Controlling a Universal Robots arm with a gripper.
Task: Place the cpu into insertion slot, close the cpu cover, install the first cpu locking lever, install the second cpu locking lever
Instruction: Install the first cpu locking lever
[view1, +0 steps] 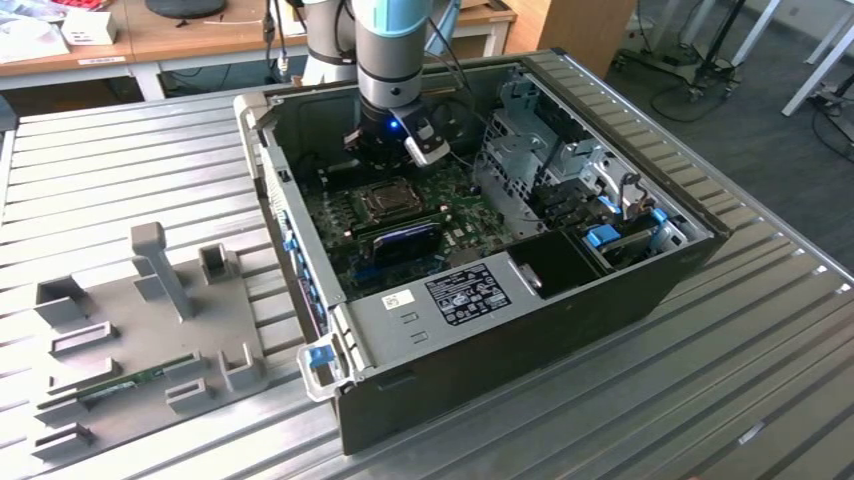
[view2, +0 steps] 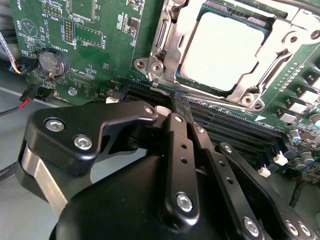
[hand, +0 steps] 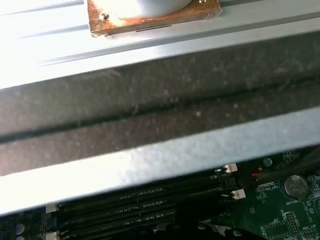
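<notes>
I'm seeing the cpu (view2: 220, 47) sitting in the insertion slot (view1: 386, 203), with the cpu cover (view2: 167, 57) lying down around it. The claw (view2: 181, 107) is hovering just beside the slot, over the memory slots (view2: 240, 120), its fingers pinched together on nothing. I'm judging that a sideways slip from here risks scraping those slots or snagging the cover's edge.

Open computer case (view1: 534, 330) on slatted table (view1: 694, 400), grey fixture (view1: 134, 345) beside

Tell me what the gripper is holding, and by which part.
Nothing, as far as shows: the gripper is shut with empty fingertips near the cpu cover, the cpu already seated beneath.
</notes>
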